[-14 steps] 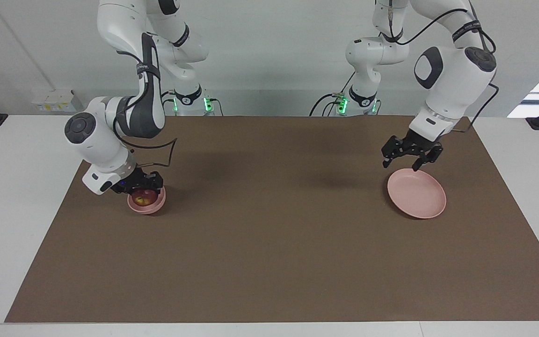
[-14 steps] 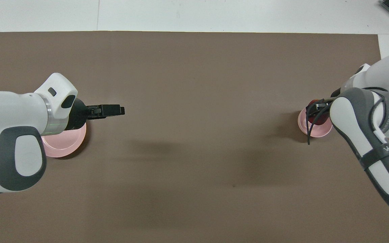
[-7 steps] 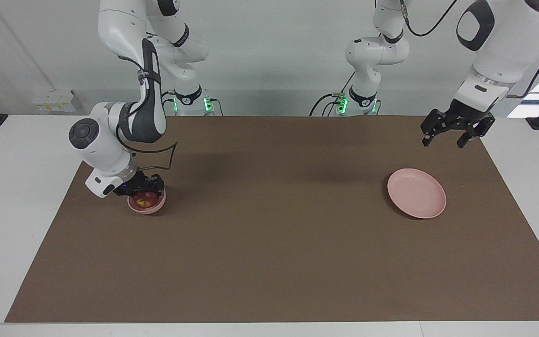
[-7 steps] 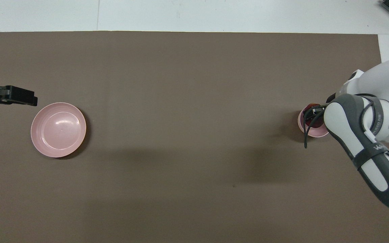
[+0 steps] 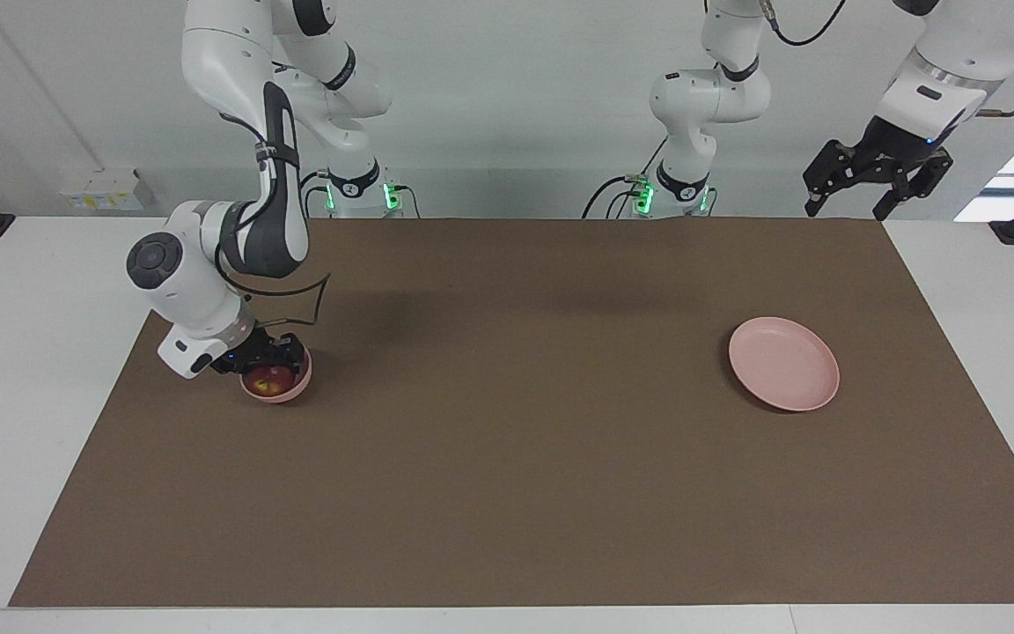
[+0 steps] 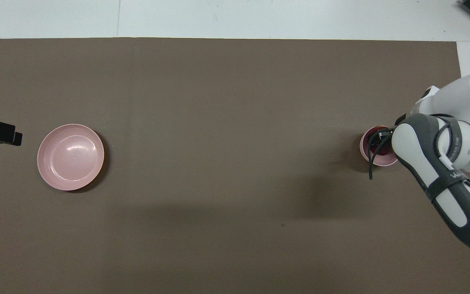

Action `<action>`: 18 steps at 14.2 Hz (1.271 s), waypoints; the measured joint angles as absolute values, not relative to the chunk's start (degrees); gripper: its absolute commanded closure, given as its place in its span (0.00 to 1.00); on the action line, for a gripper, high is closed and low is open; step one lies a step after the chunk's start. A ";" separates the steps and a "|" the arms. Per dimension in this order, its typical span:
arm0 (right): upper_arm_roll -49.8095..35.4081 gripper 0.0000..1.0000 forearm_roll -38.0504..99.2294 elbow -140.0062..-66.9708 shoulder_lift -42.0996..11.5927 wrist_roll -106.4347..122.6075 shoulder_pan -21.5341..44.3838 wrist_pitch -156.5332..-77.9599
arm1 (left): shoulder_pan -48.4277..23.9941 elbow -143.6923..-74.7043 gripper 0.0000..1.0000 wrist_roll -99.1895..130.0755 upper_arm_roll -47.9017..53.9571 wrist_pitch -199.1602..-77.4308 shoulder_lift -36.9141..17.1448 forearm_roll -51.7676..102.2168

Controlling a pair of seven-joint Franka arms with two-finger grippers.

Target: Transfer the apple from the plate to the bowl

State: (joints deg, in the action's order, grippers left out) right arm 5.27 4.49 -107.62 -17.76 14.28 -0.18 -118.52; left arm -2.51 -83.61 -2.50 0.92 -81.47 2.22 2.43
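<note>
One round dark-red apple (image 5: 270, 379) lies in the deep pink bowl (image 5: 292, 388), right pincer (image 5: 262, 360) around it.

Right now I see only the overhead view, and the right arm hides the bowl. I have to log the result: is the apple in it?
Observer: Yes. The apple lies in the bowl, yellowish patch up.
Operator: Is the right gripper clear of it?
Observer: No. The right gripper hangs low over the bowl, its fingers around the apple.
Operator: And the left gripper? I see only a tip.
Observer: The left gripper hangs high over the table's left-arm end, fingers open, well away from the plate.
</note>
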 measured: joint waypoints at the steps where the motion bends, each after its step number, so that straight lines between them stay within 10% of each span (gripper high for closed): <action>1: 5.26 1.00 4.49 -107.65 -17.77 14.28 -0.18 -118.52 | -2.60 -83.63 0.00 -2.50 0.90 -80.29 2.87 2.42; 9: 5.13 0.72 4.49 -107.90 -18.71 14.13 -0.02 -118.53 | -1.86 -83.80 0.00 -3.82 -0.30 -79.82 3.14 2.40; 15: 5.12 0.10 4.49 -107.90 -18.85 14.04 0.09 -118.53 | 0.08 -83.80 0.00 -6.08 -0.68 -79.90 3.14 2.36; 18: 5.13 0.02 4.49 -107.89 -18.85 14.01 0.09 -118.53 | 0.12 -83.80 0.00 -6.11 -0.64 -79.90 3.14 2.36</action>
